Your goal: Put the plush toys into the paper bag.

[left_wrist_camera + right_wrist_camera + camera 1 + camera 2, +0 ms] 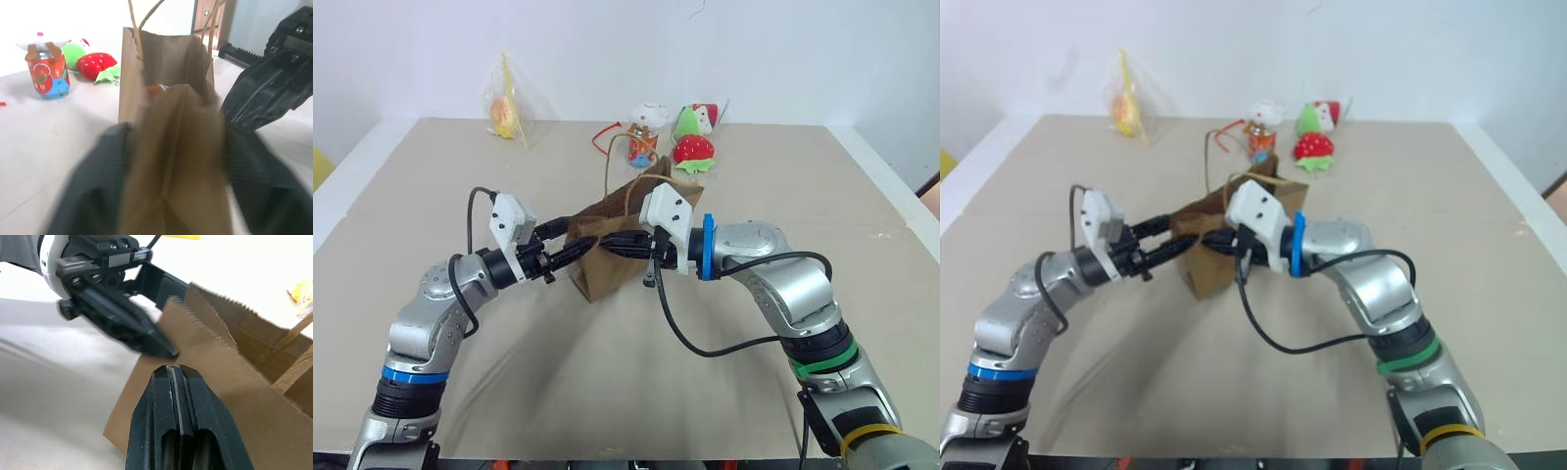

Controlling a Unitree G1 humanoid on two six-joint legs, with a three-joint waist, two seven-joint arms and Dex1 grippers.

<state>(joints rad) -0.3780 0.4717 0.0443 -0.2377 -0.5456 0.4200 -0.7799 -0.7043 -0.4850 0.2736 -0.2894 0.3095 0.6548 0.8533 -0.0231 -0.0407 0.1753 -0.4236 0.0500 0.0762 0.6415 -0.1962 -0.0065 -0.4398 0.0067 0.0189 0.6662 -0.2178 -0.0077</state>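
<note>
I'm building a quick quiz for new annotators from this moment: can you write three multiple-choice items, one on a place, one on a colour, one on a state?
1. Where does the strawberry plush lie?
A. Inside the paper bag
B. On the table beyond the paper bag
C. In the left gripper

2. What colour is the paper bag?
A. White
B. Brown
C. Blue

3. How do the fingers of the right gripper stand?
A. Pressed together
B. Spread wide
C. Around the cup-shaped toy

Answers:
1. B, it rests on the table past the bag, beside the cup-shaped toy.
2. B, plain brown kraft paper.
3. A, the right wrist view shows them shut at the bag's edge.
</note>
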